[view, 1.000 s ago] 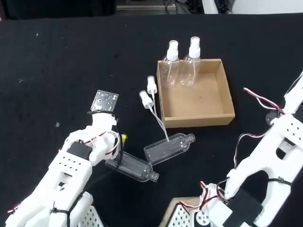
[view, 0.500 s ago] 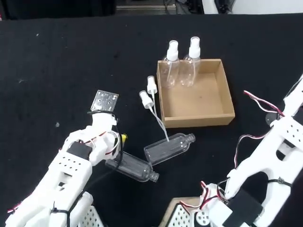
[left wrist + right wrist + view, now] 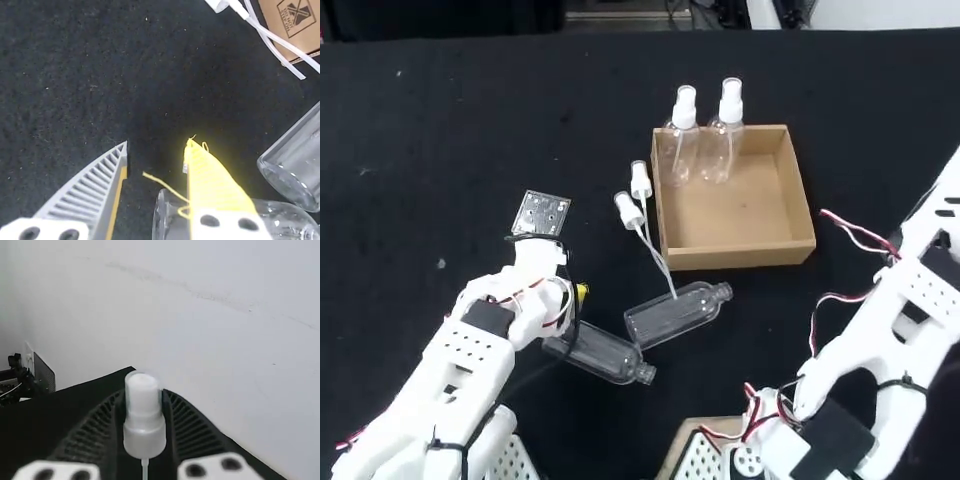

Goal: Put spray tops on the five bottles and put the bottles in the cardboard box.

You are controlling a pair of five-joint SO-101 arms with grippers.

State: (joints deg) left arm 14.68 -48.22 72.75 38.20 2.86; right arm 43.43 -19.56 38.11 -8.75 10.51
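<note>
Seating the spray top (image 3: 144, 432) that the right hand (image 3: 144, 396) pinches between its fingers calls for a steady target, so the left hand (image 3: 157, 145), spread with its yellow finger over the base of the lying bottle (image 3: 600, 357) on the bench (image 3: 440, 130), should straddle the body, close firmly and stand it upright. Feeding the thin tube straight into the open neck before pressing down looks wise, since clear plastic likely slips; two capped bottles (image 3: 681, 150) stand in the cardboard box (image 3: 736, 252).

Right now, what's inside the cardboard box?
Two clear bottles with white spray tops stand against the far wall of the cardboard box; the rest is bare floor. The near wall hides a thin strip of floor.
</note>
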